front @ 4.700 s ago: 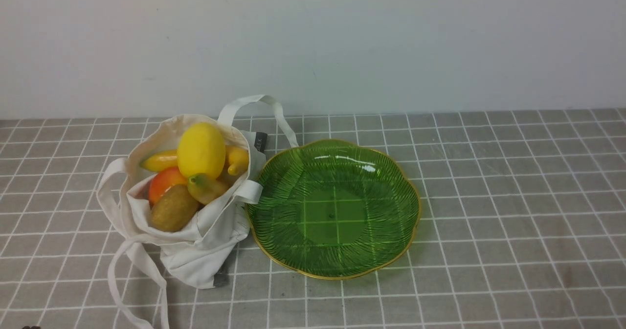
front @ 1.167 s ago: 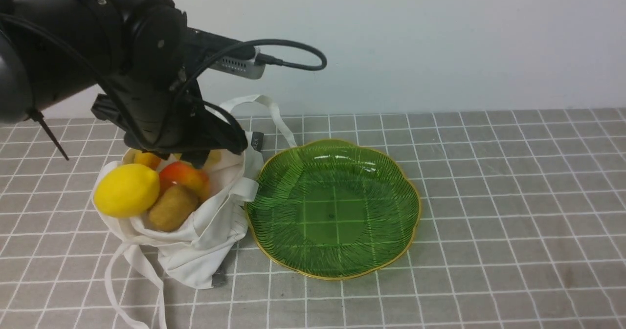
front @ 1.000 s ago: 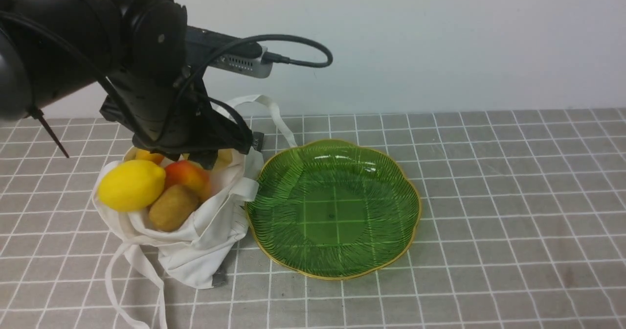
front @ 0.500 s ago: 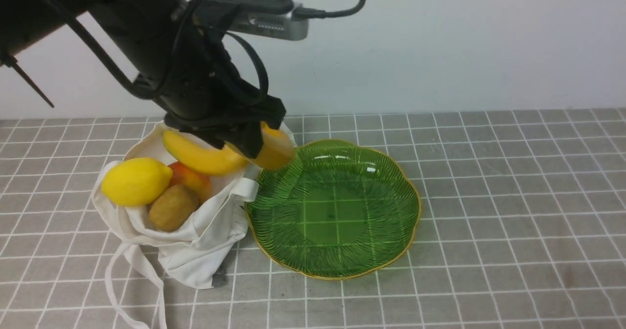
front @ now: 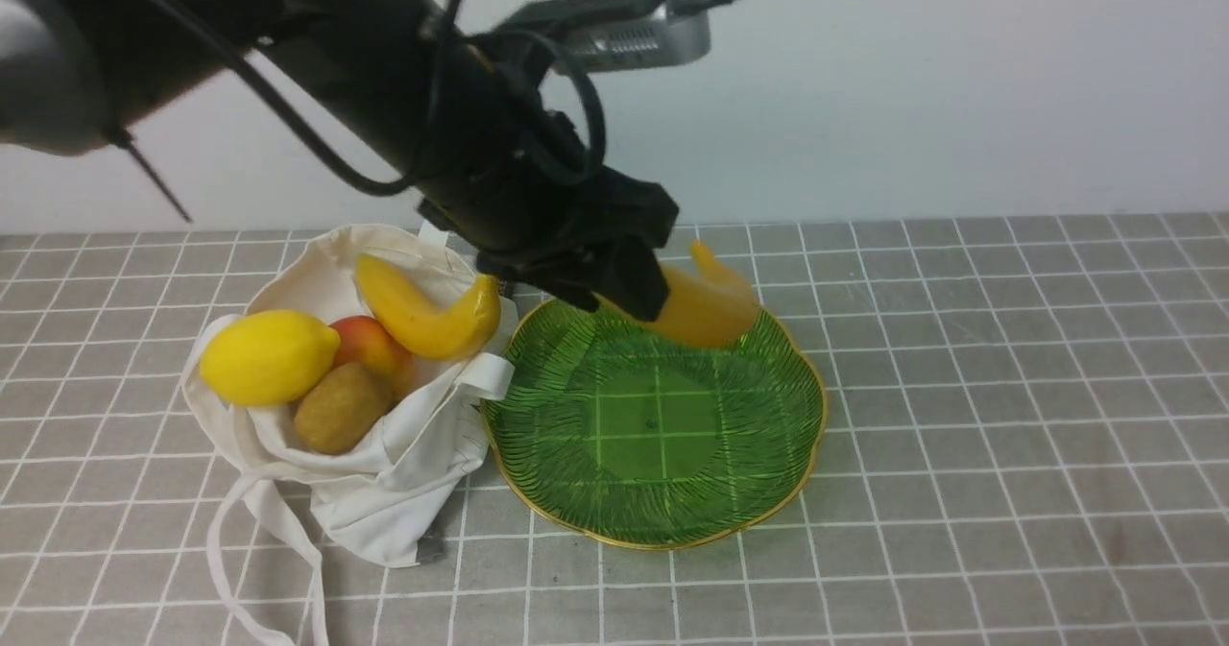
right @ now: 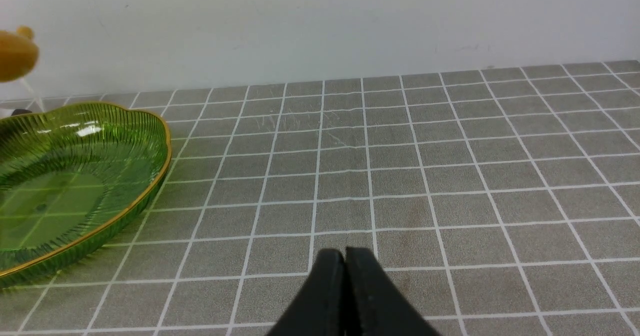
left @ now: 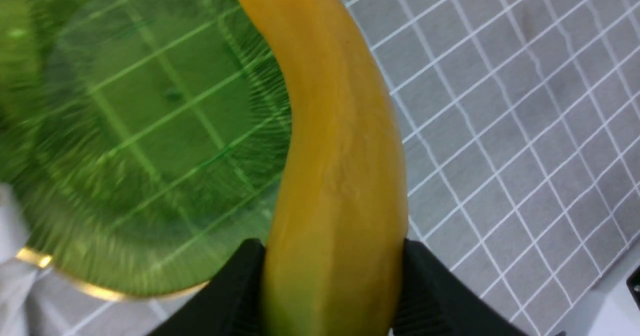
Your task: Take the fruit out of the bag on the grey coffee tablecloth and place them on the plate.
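Observation:
My left gripper is shut on a yellow banana and holds it in the air over the far part of the green glass plate. In the left wrist view the banana sits between the black fingers above the plate. The off-white bag lies left of the plate and holds the second banana, the lemon, the red-orange fruit and the kiwi. My right gripper is shut and empty, low over the grey checked tablecloth, right of the plate.
The bag's long strap handles trail toward the front edge of the tablecloth. A white wall stands behind the table. The left arm's cable loops above the bag.
My left gripper has lifted one banana out of the bag and carried it right, over the plate. The second banana has settled on the bag's rim; the lemon rests at the bag's left side.

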Available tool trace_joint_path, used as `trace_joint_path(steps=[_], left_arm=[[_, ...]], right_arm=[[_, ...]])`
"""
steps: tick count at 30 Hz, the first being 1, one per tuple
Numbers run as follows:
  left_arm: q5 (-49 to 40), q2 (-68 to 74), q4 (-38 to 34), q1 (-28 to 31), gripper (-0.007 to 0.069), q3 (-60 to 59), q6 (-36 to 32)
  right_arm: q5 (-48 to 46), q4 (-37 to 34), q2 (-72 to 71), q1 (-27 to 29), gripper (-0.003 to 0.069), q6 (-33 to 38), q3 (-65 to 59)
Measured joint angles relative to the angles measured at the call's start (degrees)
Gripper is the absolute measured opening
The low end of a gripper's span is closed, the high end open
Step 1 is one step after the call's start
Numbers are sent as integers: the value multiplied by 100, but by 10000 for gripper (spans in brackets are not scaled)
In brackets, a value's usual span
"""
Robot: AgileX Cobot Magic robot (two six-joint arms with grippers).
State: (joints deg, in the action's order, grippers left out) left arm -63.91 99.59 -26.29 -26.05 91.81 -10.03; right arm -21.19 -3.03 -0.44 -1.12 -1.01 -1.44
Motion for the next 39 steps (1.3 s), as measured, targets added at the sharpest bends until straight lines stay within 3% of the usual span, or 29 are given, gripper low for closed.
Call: trace_joint_path(steps=[10, 12, 13, 18, 22, 24, 27, 29, 32, 39], left_arm=[[805, 1091, 390, -339, 305, 7, -165], [846, 1176, 440, -339, 347, 7, -170], [861, 1220, 449, -339, 412, 7, -184], [867, 1246, 695, -339, 589, 13, -251], [792, 1182, 1077, -333, 632, 140, -203], [600, 1039, 1290, -333, 575, 311, -150], [217, 740, 1540, -333, 414, 598, -107], [-261, 423, 1743, -333, 242, 810, -100], [-597, -68, 1950, -333, 58, 915, -70], [-729, -1532, 2065, -333, -8, 559, 45]], right_arm=[[0, 0, 0, 0, -14, 0, 0], [0, 0, 0, 0, -14, 0, 0], [0, 0, 0, 0, -14, 0, 0], [0, 0, 0, 0, -14, 0, 0], [0, 0, 0, 0, -14, 0, 0], [0, 0, 0, 0, -14, 0, 0], [0, 0, 0, 0, -14, 0, 0], [0, 0, 0, 0, -14, 0, 0], [0, 0, 0, 0, -14, 0, 0], [0, 0, 0, 0, -14, 0, 0]])
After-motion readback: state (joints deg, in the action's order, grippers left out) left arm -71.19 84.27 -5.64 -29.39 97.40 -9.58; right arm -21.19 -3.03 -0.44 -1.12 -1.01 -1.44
